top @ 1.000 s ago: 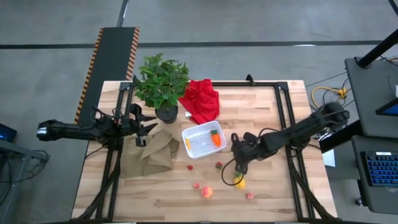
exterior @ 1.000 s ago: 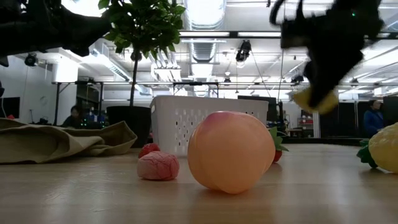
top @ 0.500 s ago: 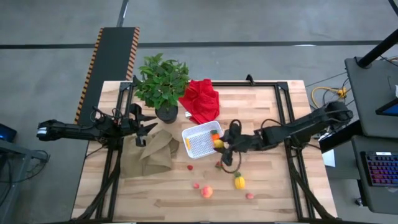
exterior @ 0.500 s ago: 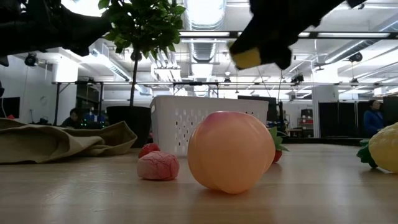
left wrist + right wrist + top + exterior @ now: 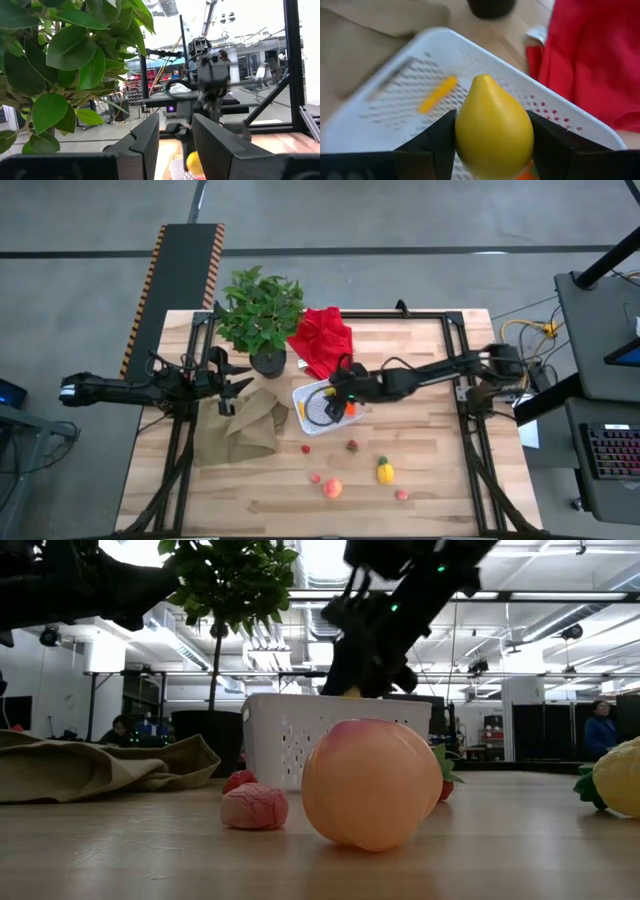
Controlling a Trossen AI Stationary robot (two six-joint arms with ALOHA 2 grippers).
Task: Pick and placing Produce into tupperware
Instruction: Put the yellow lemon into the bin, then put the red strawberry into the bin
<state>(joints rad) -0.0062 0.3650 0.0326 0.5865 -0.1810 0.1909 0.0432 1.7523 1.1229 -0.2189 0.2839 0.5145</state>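
Note:
My right gripper (image 5: 336,402) hangs over the white tupperware (image 5: 312,420), shut on a yellow lemon (image 5: 492,127). In the low view the lemon (image 5: 350,692) sits just above the tupperware's rim (image 5: 300,700). An orange carrot (image 5: 347,404) and a small orange piece (image 5: 437,94) lie in the tupperware. On the table's near part rest a peach (image 5: 333,488), a yellow pineapple (image 5: 384,471) and small red berries (image 5: 352,445). My left gripper (image 5: 234,384) waits open beside the plant pot, above the brown cloth. My right gripper pinches the lemon's two opposite sides (image 5: 462,132) between its fingers (image 5: 437,137), with the pointed tip (image 5: 482,79) sticking out past the fingertips. The fingers slant down from the table's right. The lemon is lifted clear, above the tupperware's inside.
A leafy potted plant (image 5: 260,315) and a red cloth (image 5: 323,342) stand just beyond the tupperware on the far side. The crumpled brown cloth lies to its left. Bare wood shows to the right of the tupperware and along the near edge. People show in the room beyond.
My right gripper has carried the lemon from the near right part of the table, by the yellow pineapple, toward the far left. It now hangs above the tupperware, still shut on the lemon. In the low view it rose, then sank toward the rim.

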